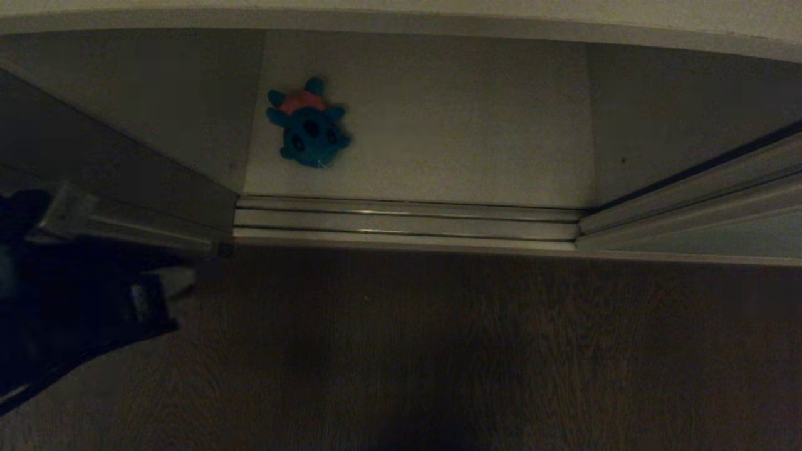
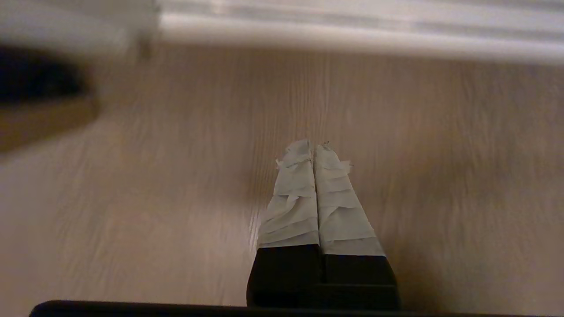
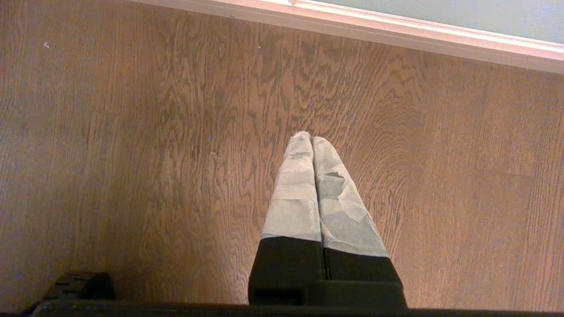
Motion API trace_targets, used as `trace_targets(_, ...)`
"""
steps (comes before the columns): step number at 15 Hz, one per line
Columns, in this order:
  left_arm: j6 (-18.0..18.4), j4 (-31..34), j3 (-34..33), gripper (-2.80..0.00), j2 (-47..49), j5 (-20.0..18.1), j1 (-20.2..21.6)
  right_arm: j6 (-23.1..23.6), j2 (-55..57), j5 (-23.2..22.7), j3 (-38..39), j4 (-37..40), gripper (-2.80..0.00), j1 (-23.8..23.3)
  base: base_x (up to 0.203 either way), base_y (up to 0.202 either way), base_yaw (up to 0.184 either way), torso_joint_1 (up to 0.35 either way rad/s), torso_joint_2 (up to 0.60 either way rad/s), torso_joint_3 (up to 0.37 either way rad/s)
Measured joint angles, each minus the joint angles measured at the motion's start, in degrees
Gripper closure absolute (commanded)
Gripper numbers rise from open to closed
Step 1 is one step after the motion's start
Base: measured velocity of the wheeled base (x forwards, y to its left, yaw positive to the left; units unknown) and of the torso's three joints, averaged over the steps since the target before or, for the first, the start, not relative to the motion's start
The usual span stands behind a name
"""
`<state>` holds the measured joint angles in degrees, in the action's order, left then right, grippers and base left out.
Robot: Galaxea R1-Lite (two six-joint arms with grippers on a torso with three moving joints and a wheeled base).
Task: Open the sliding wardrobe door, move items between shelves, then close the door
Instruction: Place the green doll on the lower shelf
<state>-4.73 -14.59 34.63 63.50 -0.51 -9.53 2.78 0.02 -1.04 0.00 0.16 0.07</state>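
A blue plush creature with a pink top (image 1: 308, 125) lies on the white bottom shelf (image 1: 451, 131) inside the open wardrobe, towards its left side. One sliding wardrobe door (image 1: 94, 169) stands at the left of the opening, another (image 1: 714, 207) at the right. My left gripper (image 1: 180, 282) hangs low at the left, over the wooden floor in front of the left door, well short of the toy. Its taped fingers (image 2: 291, 198) are pressed together with nothing between them. My right gripper (image 3: 311, 137) is shut and empty too, pointing at the floor.
Metal door tracks (image 1: 407, 219) run along the wardrobe's front edge between shelf and dark wooden floor (image 1: 476, 351). In the right wrist view a cream frame edge (image 3: 396, 31) crosses the floor's far side. A dark shape (image 2: 35, 75) sits blurred beside the left gripper.
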Motion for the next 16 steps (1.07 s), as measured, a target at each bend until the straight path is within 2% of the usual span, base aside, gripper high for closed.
trace_targets(6, 0.5, 30.7, -2.3, 0.00, -35.9, -0.1, 4.0, 0.0, 0.0, 0.0, 0.0, 0.0, 0.00, 0.0, 0.000, 0.000, 0.000, 0.000, 0.00, 0.000)
trace_targets(8, 1.9, 35.9, -4.0, 0.00, -44.6, -0.1, 6.2, 0.0, 0.0, 0.0, 0.0, 0.0, 0.00, 0.0, 0.000, 0.000, 0.000, 0.000, 0.00, 0.000)
trace_targets(9, 3.5, 34.8, -6.9, 0.00, -47.8, -0.1, 7.1, 0.0, 0.0, 0.0, 0.0, 0.0, 0.00, 0.0, 0.000, 0.000, 0.000, 0.000, 0.00, 0.000)
trace_targets(13, 12.5, 17.6, -23.5, 0.00, -59.1, 0.1, 8.8, 0.0, 0.0, 0.0, 0.0, 0.0, 0.00, 0.0, 0.000, 0.000, 0.000, 0.000, 0.00, 0.000)
trace_targets(14, 12.9, 13.9, -27.8, 0.00, -60.7, 0.9, 9.0, 0.0, 0.0, 0.0, 0.0, 0.0, 0.00, 0.0, 0.000, 0.000, 0.000, 0.000, 0.00, 0.000)
trace_targets(16, 12.2, 10.8, -32.7, 0.00, -62.3, 1.9, 9.1, 0.0, 0.0, 0.0, 0.0, 0.0, 0.00, 0.0, 0.000, 0.000, 0.000, 0.000, 0.00, 0.000)
